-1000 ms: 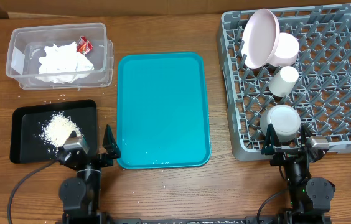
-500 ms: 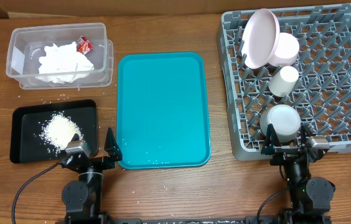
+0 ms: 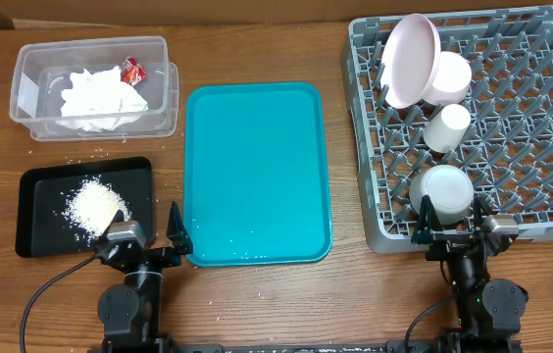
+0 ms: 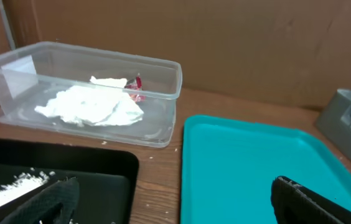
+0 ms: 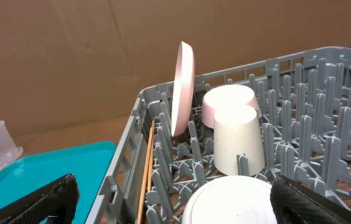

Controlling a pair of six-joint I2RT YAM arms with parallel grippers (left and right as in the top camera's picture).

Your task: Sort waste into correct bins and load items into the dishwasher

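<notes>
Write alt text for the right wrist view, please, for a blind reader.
A grey plastic dish rack holds a pale pink plate standing on edge, a pink bowl, an upturned white cup and wooden chopsticks; a teal tray lies left.

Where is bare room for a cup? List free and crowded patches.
Free: the whole teal plastic tray, between the black tray of rice and the grey dish rack; the rack's right half; the wooden table strip between them. Crowded: the rack's left side, with pink plate, pink bowl, white cup and white bowl; the clear plastic bin holding tissue.
</notes>
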